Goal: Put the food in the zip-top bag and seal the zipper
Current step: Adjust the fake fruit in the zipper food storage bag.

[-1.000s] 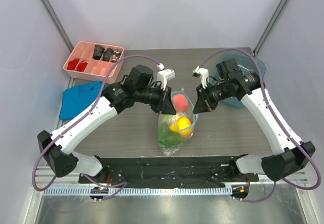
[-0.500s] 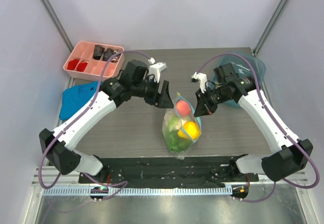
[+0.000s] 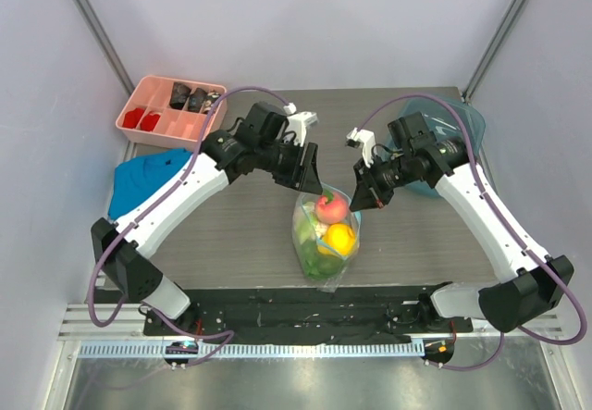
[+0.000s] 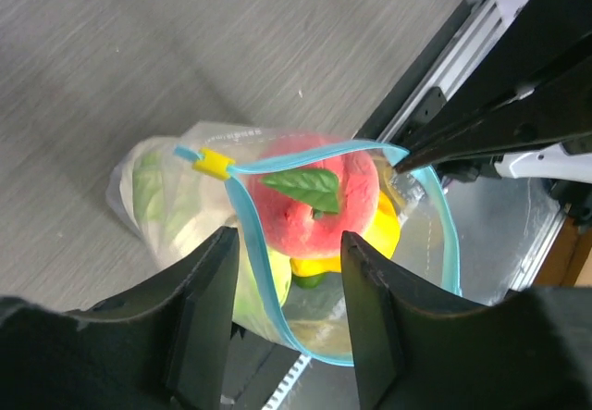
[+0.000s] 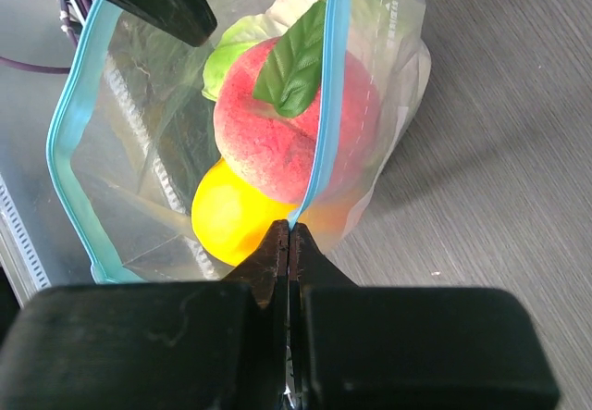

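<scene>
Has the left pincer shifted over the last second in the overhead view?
Yes. The left pincer has drawn slightly toward the back, nearer to the pink tray, over the bag's open mouth.

zip-top bag [image 3: 319, 260] mouth gaping, red fruit [image 4: 310, 211] plugging most of it

Zip-top bag [image 4: 421, 253] clear; zipper [image 4: 245, 220] light blue, slider [image 4: 215, 162] yellow. Peach [image 4: 310, 229] pink-red, mottled, with a green leaf [image 4: 310, 188]. Round fruit [image 5: 231, 216] yellow, cabbage [image 5: 242, 40] pale green. Table [image 4: 139, 49] grey wood-grain. My left gripper [image 4: 290, 243] and right gripper [image 5: 289, 231] black, arms [image 3: 176, 211] white with black joints, cables [image 3: 92, 290] purple. Tray [image 3: 199, 132] pink, cloth [image 3: 143, 180] blue, bowl [image 3: 467, 118] teal.
</scene>
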Controlling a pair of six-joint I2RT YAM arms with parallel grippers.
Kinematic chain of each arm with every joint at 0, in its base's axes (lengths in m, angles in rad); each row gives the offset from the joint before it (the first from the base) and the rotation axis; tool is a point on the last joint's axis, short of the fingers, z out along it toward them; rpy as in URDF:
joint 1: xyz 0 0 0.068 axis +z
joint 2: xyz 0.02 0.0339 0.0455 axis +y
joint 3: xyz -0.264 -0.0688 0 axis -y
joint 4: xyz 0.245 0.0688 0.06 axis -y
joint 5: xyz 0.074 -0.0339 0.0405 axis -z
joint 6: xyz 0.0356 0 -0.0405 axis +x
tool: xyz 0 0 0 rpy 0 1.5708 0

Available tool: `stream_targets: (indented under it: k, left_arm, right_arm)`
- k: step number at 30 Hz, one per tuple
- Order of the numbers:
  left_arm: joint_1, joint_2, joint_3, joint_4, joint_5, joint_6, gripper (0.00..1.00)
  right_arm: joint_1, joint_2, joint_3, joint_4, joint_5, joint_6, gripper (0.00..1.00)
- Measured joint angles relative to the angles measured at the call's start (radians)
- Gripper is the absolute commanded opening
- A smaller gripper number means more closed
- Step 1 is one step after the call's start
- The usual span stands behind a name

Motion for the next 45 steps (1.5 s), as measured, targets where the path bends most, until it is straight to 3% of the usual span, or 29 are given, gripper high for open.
stream_targets:
  k: [5, 9, 10, 14, 20, 32, 33, 36, 39, 45]
  left_arm:
    - [-0.003, -0.011, -0.010, -0.067, -0.002, 0.044, 0.46]
    - [-0.003, -0.080, -0.066, -0.094, 0.002, 0.078, 0.36]
    - [-0.003, -0.102, -0.076, -0.100, 0.002, 0.081, 0.33]
    - [-0.003, -0.133, -0.077, -0.108, 0.014, 0.089, 0.01]
    - [-0.003, -0.076, -0.071, -0.095, 0.076, 0.059, 0.00]
    - [-0.048, -0.026, -0.135, 0.093, 0.175, -0.087, 0.00]
    - [-0.048, -0.026, -0.144, 0.098, 0.183, -0.088, 0.03]
    - [-0.039, -0.033, -0.165, 0.118, 0.196, -0.083, 0.31]
    - [-0.019, -0.076, -0.166, 0.102, 0.180, -0.049, 0.49]
    - [0.067, -0.217, -0.148, -0.018, 0.040, 0.080, 0.55]
  right_arm:
    - [0.006, 0.000, 0.029, 0.000, -0.008, 0.021, 0.01]
    - [0.009, 0.000, 0.041, -0.001, -0.016, 0.032, 0.01]
    - [0.010, 0.000, 0.041, -0.001, -0.016, 0.035, 0.01]
    - [0.016, 0.000, 0.041, 0.002, -0.023, 0.056, 0.01]
    - [0.056, 0.000, 0.042, 0.038, -0.043, 0.113, 0.01]
    - [0.138, 0.041, 0.042, 0.122, -0.074, 0.180, 0.01]
    - [0.138, 0.043, 0.042, 0.122, -0.072, 0.176, 0.01]
    - [0.138, 0.046, 0.042, 0.114, -0.059, 0.150, 0.01]
    - [0.138, 0.043, 0.037, 0.097, -0.045, 0.127, 0.01]
    - [0.136, 0.010, 0.001, 0.079, -0.026, 0.111, 0.01]
